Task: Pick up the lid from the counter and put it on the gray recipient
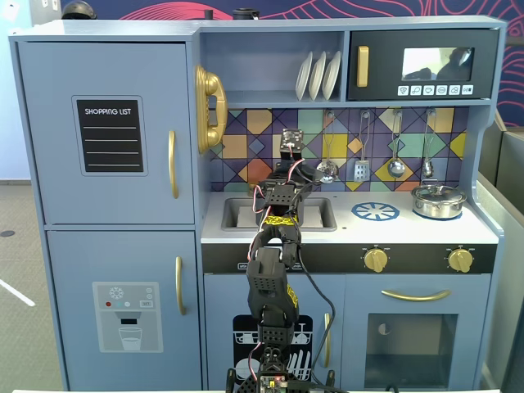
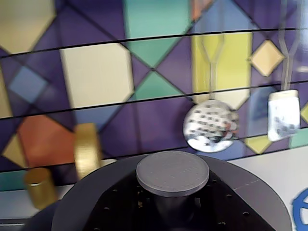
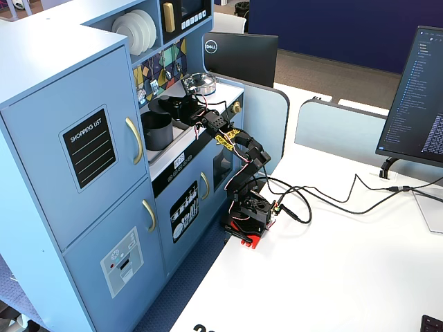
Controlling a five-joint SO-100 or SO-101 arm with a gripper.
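Note:
The lid [image 2: 173, 173] fills the bottom of the wrist view: a dark-gray disc with a round central knob, seen close and roughly level. In a fixed view the lid [image 3: 166, 105] hangs at the tip of my gripper [image 3: 183, 104], just above and slightly right of the gray recipient [image 3: 156, 131], which stands in the sink end of the counter [image 3: 228, 91]. My jaws themselves show in front of the lid, which is off the counter and carried by them. In the front fixed view my arm [image 1: 270, 278] hides the pot and the lid.
A shiny silver lidded pot [image 1: 438, 201] stands at the counter's right end beside the printed blue burner [image 1: 375, 212]. A gold faucet [image 2: 86, 149] is close on the left. A strainer [image 2: 211, 127] and spatula [image 2: 284, 115] hang on the backsplash. Shelf and microwave are overhead.

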